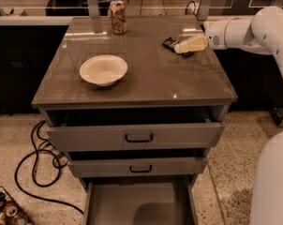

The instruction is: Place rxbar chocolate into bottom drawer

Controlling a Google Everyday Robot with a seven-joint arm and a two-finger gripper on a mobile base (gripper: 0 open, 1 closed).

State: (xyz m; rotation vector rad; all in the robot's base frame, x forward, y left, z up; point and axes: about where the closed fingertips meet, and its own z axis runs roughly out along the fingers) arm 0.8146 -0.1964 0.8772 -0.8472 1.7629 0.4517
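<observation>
A white bowl point(103, 70) sat left of centre on the grey cabinet top point(146, 86). A printed drink can point(117, 17) stood upright near the top's back edge, in the upper part of the frame, well apart from the bowl. Below, the top drawer point(179, 135) and the middle drawer point(179, 166), each with a black handle, stood slightly pulled out. A black cable point(25, 163) looped over the speckled floor point(228, 168) at lower left, with a few cans point(3, 209) in the bottom left corner.
</observation>
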